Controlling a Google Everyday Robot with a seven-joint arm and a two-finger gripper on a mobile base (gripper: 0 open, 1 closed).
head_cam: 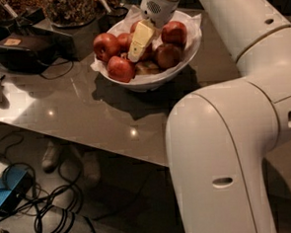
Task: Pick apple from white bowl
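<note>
The white bowl [155, 81] stands on the grey table, lined with crinkled white paper. Several dark red apples lie in it, among them one at the left [105, 46], one at the front left [120, 69] and one at the back right [174, 33]. No sticker shows on any apple, so I cannot tell which is the stickered one. My gripper [138, 49] hangs from the white wrist over the middle of the bowl, its pale yellow tip down among the apples, between the left and right ones. It hides the apples behind it.
My large white arm [226, 148] fills the right side and front. A black box [23, 51] with a cable sits on the table at the left. Dark snack containers [72, 11] stand behind the bowl. Cables [47, 208] and a blue device [9, 190] lie on the floor.
</note>
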